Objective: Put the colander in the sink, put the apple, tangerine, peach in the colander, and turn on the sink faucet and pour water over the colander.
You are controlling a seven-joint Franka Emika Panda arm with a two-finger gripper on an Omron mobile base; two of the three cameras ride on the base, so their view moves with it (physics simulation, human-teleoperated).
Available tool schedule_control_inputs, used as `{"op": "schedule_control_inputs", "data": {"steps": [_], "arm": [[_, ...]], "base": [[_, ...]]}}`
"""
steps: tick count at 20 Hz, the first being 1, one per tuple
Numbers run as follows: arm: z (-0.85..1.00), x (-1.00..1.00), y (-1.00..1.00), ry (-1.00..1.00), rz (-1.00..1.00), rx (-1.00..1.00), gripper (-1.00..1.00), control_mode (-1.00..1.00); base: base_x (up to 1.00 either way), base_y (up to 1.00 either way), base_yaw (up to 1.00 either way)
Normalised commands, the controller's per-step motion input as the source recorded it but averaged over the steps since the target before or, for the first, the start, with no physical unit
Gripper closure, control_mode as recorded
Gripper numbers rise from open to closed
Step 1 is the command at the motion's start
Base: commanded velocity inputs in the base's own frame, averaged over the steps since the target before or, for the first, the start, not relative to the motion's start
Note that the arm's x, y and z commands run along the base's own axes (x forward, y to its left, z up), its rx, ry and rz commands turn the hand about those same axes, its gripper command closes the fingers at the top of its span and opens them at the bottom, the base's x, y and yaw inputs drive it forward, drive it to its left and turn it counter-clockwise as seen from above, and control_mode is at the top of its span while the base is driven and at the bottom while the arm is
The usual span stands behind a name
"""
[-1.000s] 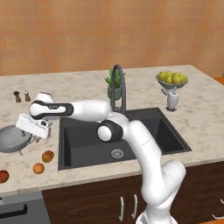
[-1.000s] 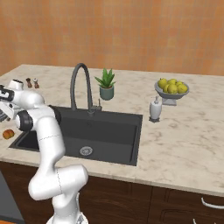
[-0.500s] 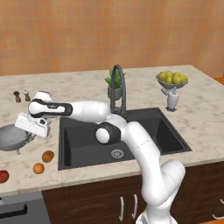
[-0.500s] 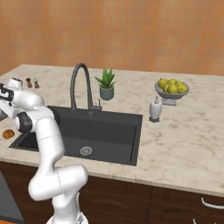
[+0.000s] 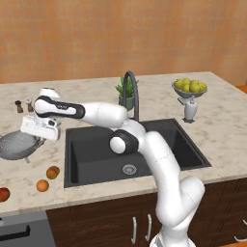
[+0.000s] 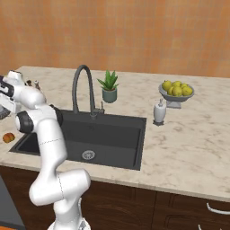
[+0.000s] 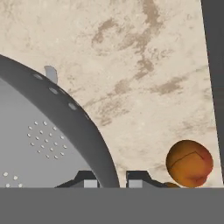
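Note:
The silver colander (image 5: 15,145) is held just above the left of the counter, its holed wall and rim (image 7: 74,114) close in the hand view. My gripper (image 5: 38,137) (image 7: 111,180) is shut on the colander's right rim, one fingertip (image 7: 89,180) inside and one outside. The creased peach (image 5: 53,172) (image 7: 189,163) lies on the counter between colander and sink, also seen from the right base (image 6: 8,137). The smooth tangerine (image 5: 42,185) is just in front of it. The red apple (image 5: 3,194) lies at the far left front. The dark sink (image 5: 164,144) (image 6: 114,134) holds nothing. The faucet (image 5: 131,91) (image 6: 83,87) runs no water.
Behind the sink stands a potted plant (image 5: 124,96). A bowl of yellow fruit (image 5: 189,87) and a soap dispenser (image 5: 189,112) are at the right rear. Two small shakers (image 5: 23,105) stand behind the colander. The sink's edge (image 7: 214,65) runs along the hand view's right side.
The jaws have closed on the colander's rim. The hand has since risen slightly with the rim in its grip.

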Motion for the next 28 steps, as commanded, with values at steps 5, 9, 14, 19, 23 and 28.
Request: {"op": "schedule_control_inputs", "data": {"steps": [5,9,14,19,23,28], "arm": [[0.14,-0.98,-1.0,0.0,0.0,0.04,1.0,-1.0],[0.02,-0.97,-1.0,0.0,-0.07,0.1,1.0,-1.0],[-0.18,-0.83,-1.0,-0.1,-0.14,0.18,1.0,-1.0],[-0.04,-0.47,-1.0,-0.07,-0.11,0.18,1.0,-1.0],[0.19,-0.2,-1.0,0.0,-0.16,0.09,1.0,-1.0],[0.12,-0.01,-1.0,0.03,-0.18,0.01,1.0,-1.0]], "base": [[0.0,0.0,0.0],[0.0,0.0,0.0],[0.0,0.0,0.0],[0.0,0.0,0.0],[0.0,0.0,0.0],[0.0,0.0,0.0]]}}
